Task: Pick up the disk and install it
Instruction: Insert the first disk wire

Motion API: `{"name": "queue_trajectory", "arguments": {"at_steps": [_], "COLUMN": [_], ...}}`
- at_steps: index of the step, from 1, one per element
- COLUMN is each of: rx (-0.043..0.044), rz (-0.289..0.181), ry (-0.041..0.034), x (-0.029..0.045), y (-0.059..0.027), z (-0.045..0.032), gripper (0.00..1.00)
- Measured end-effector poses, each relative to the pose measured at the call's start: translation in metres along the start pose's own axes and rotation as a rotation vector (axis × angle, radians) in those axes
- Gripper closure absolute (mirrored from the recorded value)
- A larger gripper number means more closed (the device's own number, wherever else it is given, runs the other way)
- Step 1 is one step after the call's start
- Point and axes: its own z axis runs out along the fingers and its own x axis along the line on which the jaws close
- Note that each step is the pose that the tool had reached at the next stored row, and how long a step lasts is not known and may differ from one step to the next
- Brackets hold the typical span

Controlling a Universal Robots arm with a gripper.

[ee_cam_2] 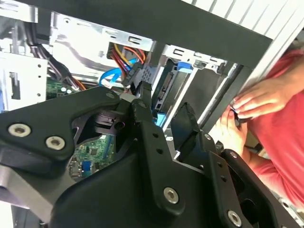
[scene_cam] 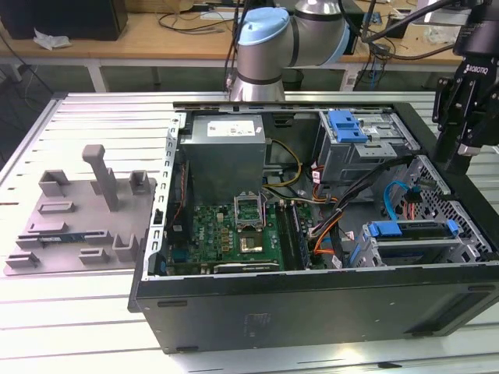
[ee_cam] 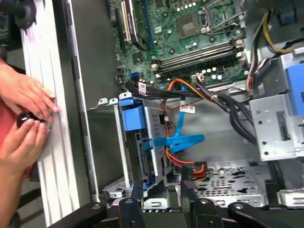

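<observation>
The gripper (scene_cam: 458,152) hung over the open computer case (scene_cam: 312,312) at the exterior view's right, fingers apart and holding nothing (the first wrist view showed a bare gap between the tips). The disk (ee_cam: 138,142) stood on edge in the drive cage (ee_cam: 117,152) just below, blue rail uppermost and apparently seated. I judged it rigid, dense and shock-sensitive, best taken by the plastic rail or long edges, never the label face. A person's hands (ee_cam: 23,114) rested at the table (scene_cam: 93,312) beside the case.
</observation>
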Motion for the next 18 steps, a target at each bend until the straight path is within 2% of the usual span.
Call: {"name": "queue_trajectory", "arguments": {"at_steps": [1, 4, 5, 8, 10, 12, 18], "rx": [0.001, 0.004, 0.0044, 0.0047, 0.0049, 0.0052, 0.004], "rz": [0.005, 0.012, 0.013, 0.013, 0.013, 0.014, 0.022], "ry": [0.0122, 0.0388, 0.0417, 0.0436, 0.0446, 0.0474, 0.0572], "x": [-0.0003, -0.0041, -0.0073, -0.0183, -0.0281, -0.0329, -0.0386], "y": [0.0, 0.0006, 0.0012, 0.0032, 0.0049, 0.0057, 0.006], "z": [0.0003, 0.0013, 0.0015, 0.0019, 0.0023, 0.0033, 0.0099], "gripper": [0.56, 0.56, 0.56, 0.56, 0.56, 0.56, 0.56]}}
